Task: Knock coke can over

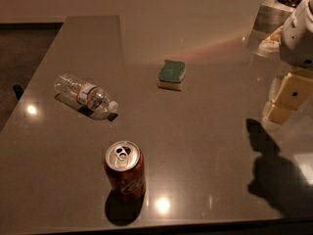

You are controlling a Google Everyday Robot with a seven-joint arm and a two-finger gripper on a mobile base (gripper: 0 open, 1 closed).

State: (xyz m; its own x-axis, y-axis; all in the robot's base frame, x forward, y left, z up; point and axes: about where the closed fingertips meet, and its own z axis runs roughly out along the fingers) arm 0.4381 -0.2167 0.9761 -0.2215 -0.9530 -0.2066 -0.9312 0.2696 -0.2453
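One glossy table point(205, 146), gripper point(286, 102) at right

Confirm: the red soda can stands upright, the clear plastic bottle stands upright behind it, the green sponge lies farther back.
Not quite: the camera view shows the clear plastic water bottle lying on its side behind the upright red aluminium coke can, green-topped sponge farther back. The gripper hangs at the right edge, apart from the can.
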